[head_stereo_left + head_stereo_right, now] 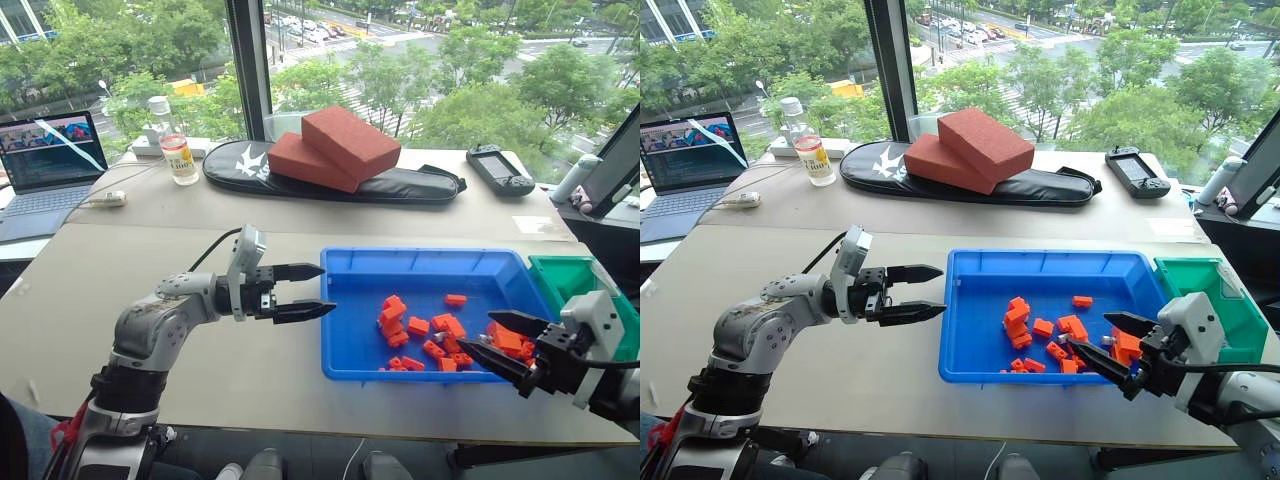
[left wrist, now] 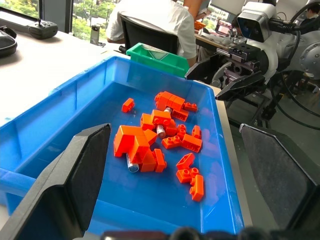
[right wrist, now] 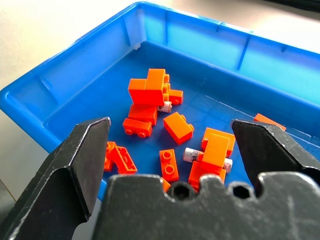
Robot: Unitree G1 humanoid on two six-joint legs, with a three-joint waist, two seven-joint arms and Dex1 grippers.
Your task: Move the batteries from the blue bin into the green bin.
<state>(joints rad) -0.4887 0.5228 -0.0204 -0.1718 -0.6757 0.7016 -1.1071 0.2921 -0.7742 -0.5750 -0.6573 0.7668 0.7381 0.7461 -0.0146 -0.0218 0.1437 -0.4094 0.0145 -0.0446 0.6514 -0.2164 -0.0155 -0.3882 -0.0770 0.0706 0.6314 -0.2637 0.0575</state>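
From the head views, the wide, shallow bright-blue plastic bin (image 1: 425, 268) sits on the pale worktop (image 1: 150, 290) with the smaller green plastic bin (image 1: 560, 275) touching its far right end; what shows of the green bin's inside holds nothing, so by my reading no battery has been moved yet and the whole transfer is left. The left gripper (image 1: 310, 291) hovers just beside the blue bin's left wall with its black fingers parted and nothing between them, while the right gripper (image 1: 500, 343) hangs over the bin's near right corner, fingers spread wide and empty, above a scatter of chunky orange plastic blocks (image 1: 425, 335). In the left wrist view, one slim grey-silver battery (image 2: 161, 131) lies in the middle of the pile, half under blocks, and a second (image 2: 132, 164) pokes out beneath the biggest orange cluster nearer this gripper. In the right wrist view, a battery (image 3: 192, 155) lies just ahead of the open fingers, tucked against an orange block on its far end, with another (image 3: 165, 106) farther in, beneath the stacked cluster; neither is touched.
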